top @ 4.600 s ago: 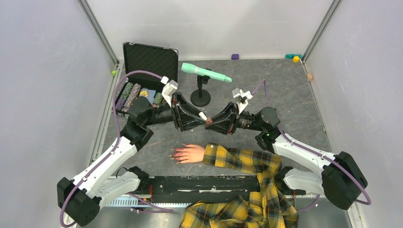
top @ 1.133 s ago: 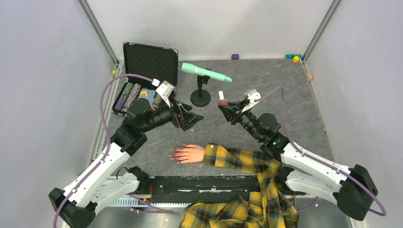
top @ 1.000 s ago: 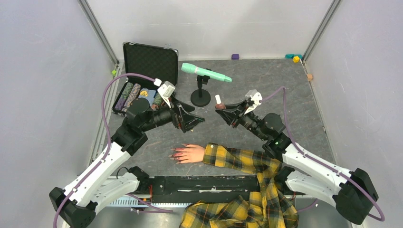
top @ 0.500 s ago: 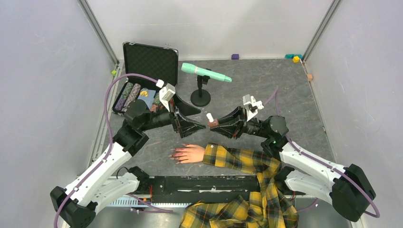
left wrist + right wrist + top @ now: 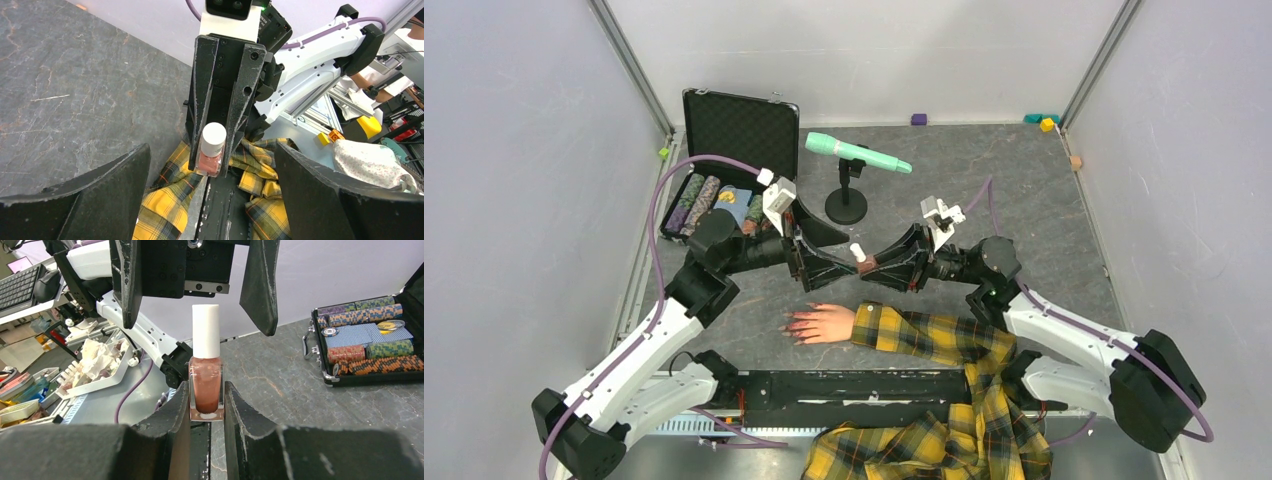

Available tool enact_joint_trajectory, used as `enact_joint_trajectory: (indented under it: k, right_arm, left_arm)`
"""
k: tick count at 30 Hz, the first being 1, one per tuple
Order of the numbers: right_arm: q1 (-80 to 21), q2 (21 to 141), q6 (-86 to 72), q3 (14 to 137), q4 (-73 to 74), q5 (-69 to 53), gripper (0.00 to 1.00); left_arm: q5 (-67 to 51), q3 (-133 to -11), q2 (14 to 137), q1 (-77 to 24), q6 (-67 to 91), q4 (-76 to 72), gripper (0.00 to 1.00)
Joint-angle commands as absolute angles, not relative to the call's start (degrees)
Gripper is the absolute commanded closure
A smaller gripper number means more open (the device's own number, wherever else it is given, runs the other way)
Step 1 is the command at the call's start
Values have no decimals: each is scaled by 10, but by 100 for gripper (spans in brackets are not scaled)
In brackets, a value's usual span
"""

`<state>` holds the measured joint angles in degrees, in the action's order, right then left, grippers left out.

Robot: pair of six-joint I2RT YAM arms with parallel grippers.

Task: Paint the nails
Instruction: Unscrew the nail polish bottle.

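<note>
pinkish-brown polish in a little white-capped bottle (image 5: 205, 385), pinched tight by its base in the right gripper (image 5: 206, 401) and held upright over the dark stone-look table (image 5: 1024, 190). left gripper (image 5: 211, 155) spread wide open, one finger on either side of the white cap, not touching it going by the wrist views. glossy red nails (image 5: 791, 327) down on the table on the peach mannequin hand (image 5: 826, 322), just in front of the two grippers, yellow plaid sleeve (image 5: 919, 338) trailing off toward the right arm's base.

Robot lab: grey-walled test cell (image 5: 864, 50)
</note>
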<state>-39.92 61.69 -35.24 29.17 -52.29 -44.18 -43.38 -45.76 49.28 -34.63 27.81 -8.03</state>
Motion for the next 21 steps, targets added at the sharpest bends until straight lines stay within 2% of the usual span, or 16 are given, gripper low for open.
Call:
enact_joint_trajectory:
  k: [1, 12, 21]
  right_arm:
    - [-404, 626, -364, 322, -557, -455, 100]
    - [-417, 651, -369, 336, -560, -460, 100]
    - [-421, 660, -370, 341, -559, -461, 100]
  left_arm:
    - [-422, -468, 492, -348, 269, -78, 4]
    - [-430, -471, 511, -349, 277, -79, 24]
    - [-437, -470, 515, -352, 280, -83, 45]
